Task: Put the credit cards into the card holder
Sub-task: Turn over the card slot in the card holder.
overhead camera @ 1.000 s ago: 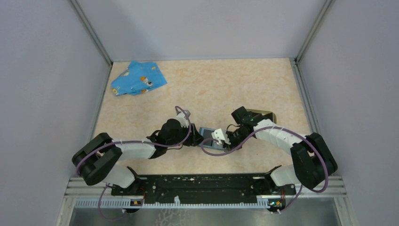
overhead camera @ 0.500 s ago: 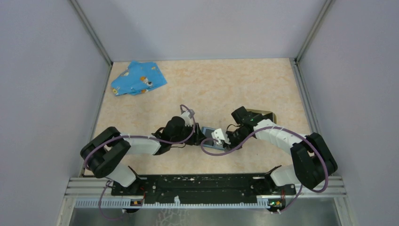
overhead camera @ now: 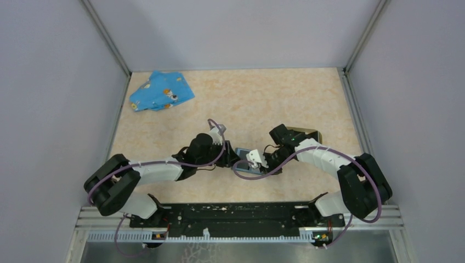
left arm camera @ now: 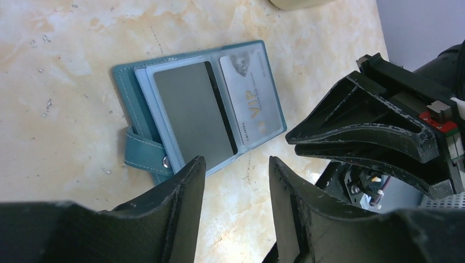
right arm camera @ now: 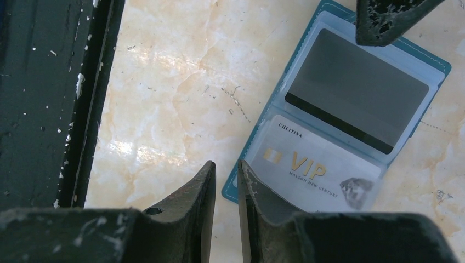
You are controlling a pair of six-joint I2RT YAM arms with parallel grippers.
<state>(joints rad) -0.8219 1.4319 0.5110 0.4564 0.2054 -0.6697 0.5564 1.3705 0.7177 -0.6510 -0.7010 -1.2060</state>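
Note:
An open teal card case (left arm camera: 140, 115) lies on the table between my grippers. It holds a grey card with a black stripe (left arm camera: 192, 109) and a white VIP card (left arm camera: 252, 98); both also show in the right wrist view (right arm camera: 356, 90) (right arm camera: 318, 170). My left gripper (left arm camera: 236, 161) is open and empty, its tips at the case's near edge. My right gripper (right arm camera: 226, 164) is nearly closed and empty, its tips at the case's corner by the VIP card. The tan-rimmed box stands behind my right arm, partly hidden.
A blue patterned cloth (overhead camera: 162, 91) lies at the far left corner. The black base rail (overhead camera: 230, 216) runs along the near edge and shows in the right wrist view (right arm camera: 44, 98). Grey walls close in the left, right and back.
My left gripper has edged a little up and toward the case. The right arm and the case have hardly moved.

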